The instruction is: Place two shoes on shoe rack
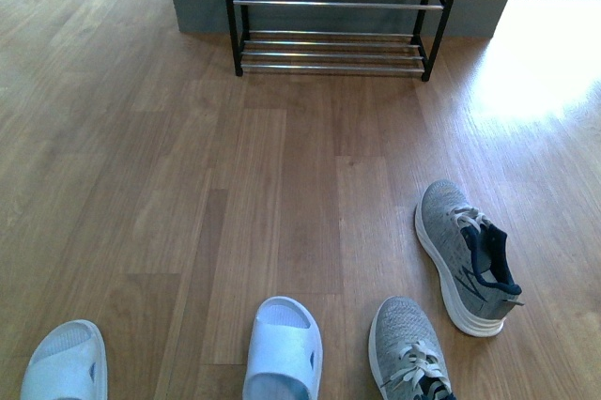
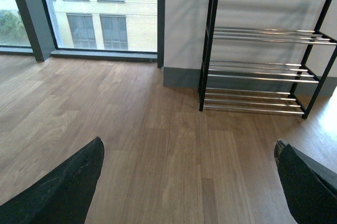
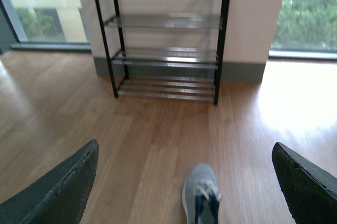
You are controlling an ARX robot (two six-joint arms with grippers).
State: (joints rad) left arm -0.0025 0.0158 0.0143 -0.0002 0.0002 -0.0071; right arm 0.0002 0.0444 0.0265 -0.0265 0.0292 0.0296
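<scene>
I am holding my left claw (image 2: 188,145) and right claw (image 3: 185,145) spread wide, gripping nothing. The shoe rack (image 1: 333,4) at twelve o'clock is carrying no shoes yet. The grey sneakers (image 1: 465,259) are lying at four o'clock and the slide sandals (image 1: 284,348) at six, so everything is waiting.

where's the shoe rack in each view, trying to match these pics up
Front view: shoe rack at top centre, only its two lower tiers showing.
Left wrist view: shoe rack against the wall beside the window, four tiers showing.
Right wrist view: shoe rack against the wall, beyond a grey sneaker.
Shared landmark: the grey skirting behind the rack.
</scene>
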